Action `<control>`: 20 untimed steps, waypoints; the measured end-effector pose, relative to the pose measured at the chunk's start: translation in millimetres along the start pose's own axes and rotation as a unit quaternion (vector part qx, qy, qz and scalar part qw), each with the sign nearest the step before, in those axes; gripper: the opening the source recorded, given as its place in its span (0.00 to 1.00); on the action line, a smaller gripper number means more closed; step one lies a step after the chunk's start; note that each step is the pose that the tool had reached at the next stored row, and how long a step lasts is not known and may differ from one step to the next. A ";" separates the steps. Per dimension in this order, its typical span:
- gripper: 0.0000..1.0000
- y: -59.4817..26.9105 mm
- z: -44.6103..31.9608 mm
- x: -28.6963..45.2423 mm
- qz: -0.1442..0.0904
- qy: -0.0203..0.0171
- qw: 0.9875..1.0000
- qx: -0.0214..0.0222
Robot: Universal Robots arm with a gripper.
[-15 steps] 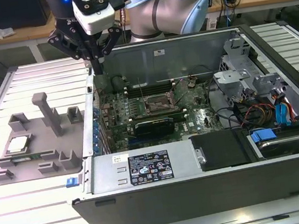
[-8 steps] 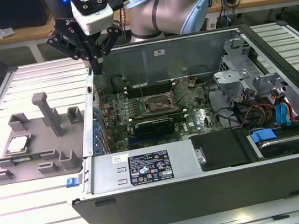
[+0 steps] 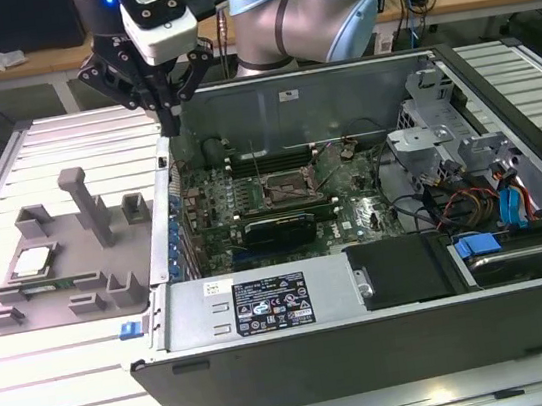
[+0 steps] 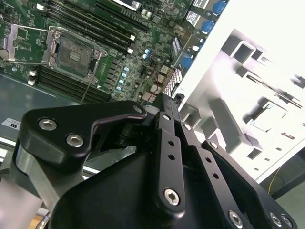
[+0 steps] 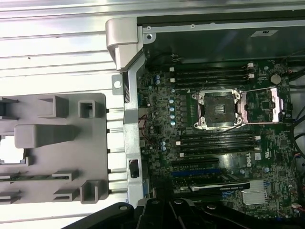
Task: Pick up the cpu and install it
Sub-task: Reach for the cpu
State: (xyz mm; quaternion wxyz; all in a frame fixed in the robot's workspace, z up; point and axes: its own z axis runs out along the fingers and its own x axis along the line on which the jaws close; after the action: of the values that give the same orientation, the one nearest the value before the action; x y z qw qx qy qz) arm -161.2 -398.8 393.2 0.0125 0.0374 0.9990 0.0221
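Observation:
The cpu (image 3: 32, 262) is a small pale silver square lying flat in a recess of the grey fixture (image 3: 70, 282), at the exterior view's left outside the computer case. In the first wrist view the cpu (image 5: 7, 150) shows as a bright patch at the picture's edge. My gripper (image 3: 171, 124) hangs above the case's back left corner, between fixture and motherboard, fingers pointing down, shut and holding nothing. In the second wrist view the gripper (image 4: 167, 102) has its fingers pressed together. The dark socket (image 3: 284, 186) (image 5: 219, 109) (image 4: 74, 52) on the motherboard stands open with nothing in it.
The open computer case (image 3: 371, 340) has tall metal walls around the motherboard. A long black card (image 3: 279, 227) lies in front of the socket. Drive cages and cables (image 3: 493, 202) crowd the exterior view's right. A tall grey post (image 3: 84, 204) rises from the fixture beside the cpu.

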 end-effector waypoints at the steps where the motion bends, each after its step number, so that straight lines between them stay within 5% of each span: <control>1: 0.11 0.0 0.0 0.3 0.000 0.000 1.000 0.000; 20: 0.11 -0.5 -0.2 6.0 0.000 0.000 1.000 0.000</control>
State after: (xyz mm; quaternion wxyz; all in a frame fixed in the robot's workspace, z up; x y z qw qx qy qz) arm -167.3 -398.9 393.3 0.0125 0.0374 0.9990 0.0221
